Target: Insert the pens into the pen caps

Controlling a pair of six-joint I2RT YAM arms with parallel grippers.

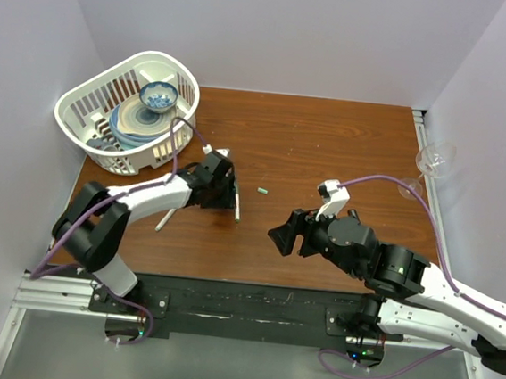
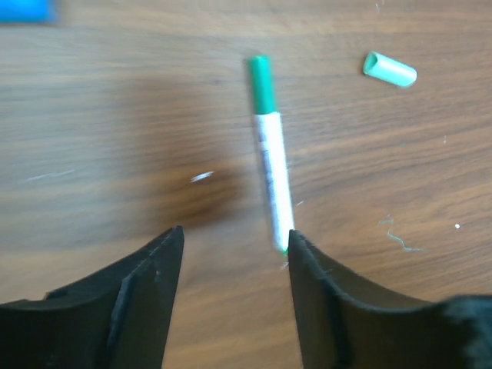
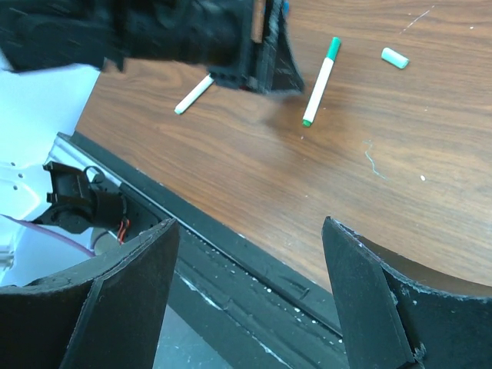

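Beyond the green-ended pen (image 2: 273,177), a basket (image 1: 80,99) seemingly holds dishes (image 1: 138,125).

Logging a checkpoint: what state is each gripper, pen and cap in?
left gripper: open, empty.
right gripper: open, empty.
green-ended pen: lying flat on the table, not held, capped.
plain white pen: lying flat, not held; capped or not, unclear.
green cap: loose, on its side, on no pen.
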